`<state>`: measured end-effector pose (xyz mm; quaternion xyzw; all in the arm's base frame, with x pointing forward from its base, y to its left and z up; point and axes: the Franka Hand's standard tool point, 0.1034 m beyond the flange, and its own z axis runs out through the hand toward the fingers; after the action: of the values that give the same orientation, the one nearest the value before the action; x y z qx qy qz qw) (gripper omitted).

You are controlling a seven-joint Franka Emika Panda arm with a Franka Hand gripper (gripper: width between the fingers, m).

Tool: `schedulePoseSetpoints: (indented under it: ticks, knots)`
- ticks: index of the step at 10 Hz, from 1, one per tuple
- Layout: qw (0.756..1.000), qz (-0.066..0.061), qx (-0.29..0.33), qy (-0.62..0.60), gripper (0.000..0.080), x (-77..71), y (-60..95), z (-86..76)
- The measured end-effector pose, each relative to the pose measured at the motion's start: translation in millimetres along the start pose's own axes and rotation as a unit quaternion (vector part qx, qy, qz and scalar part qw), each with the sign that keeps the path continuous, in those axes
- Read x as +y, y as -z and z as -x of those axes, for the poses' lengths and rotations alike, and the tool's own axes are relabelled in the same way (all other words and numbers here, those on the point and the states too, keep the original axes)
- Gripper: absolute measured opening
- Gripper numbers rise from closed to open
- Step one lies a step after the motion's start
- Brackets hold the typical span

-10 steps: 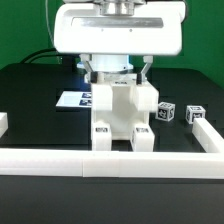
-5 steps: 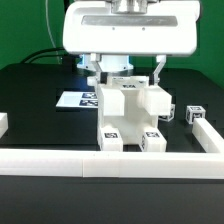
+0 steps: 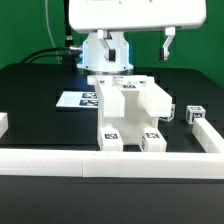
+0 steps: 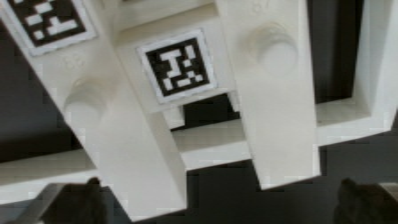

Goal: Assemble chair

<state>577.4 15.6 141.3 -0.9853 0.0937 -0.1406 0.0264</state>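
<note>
The chair [image 3: 130, 112] is a blocky white body with square tags. It stands on the black table, its two tagged front ends against the front border rail [image 3: 110, 164]. My gripper [image 3: 134, 45] is open and empty, above the chair and apart from it. One finger [image 3: 168, 42] shows at the exterior view's right. In the wrist view two white bars of the chair [image 4: 169, 110] with tags lie below the gripper [image 4: 222, 205]. The dark fingertips [image 4: 71, 200] sit wide apart at the frame's corners. A small tagged block [image 3: 193, 115] lies at the exterior view's right of the chair.
The marker board [image 3: 75, 100] lies flat behind the chair on the exterior view's left. White border rail pieces stand at the right [image 3: 207, 135] and the left [image 3: 3, 123]. Cables run at the back left.
The gripper has let go of the chair and risen well above it. The chair shifted toward the exterior view's right a second ago and now stands still.
</note>
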Motion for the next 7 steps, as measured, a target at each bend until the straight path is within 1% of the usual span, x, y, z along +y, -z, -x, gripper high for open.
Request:
schedulePoseSetpoints:
  ticks: [1, 2, 4, 5, 6, 7]
  knots:
    - [1.0, -0.001, 0.0, 0.0, 0.0649, -1.8, 0.0, 0.9]
    - [1.0, -0.004, -0.003, -0.007, 0.0649, -14.3, -1.6, 9.5]
    - [1.0, -0.015, -0.012, -0.007, 0.0649, -50.3, -4.2, 25.0]
    - [0.999, -0.019, -0.015, -0.029, 0.0649, -68.1, -6.8, 32.6]
    - [0.999, -0.021, -0.016, -0.029, 0.0649, -82.0, -9.6, 39.3]
    - [0.999, -0.019, -0.014, -0.022, 0.0649, -76.3, -9.3, 36.7]
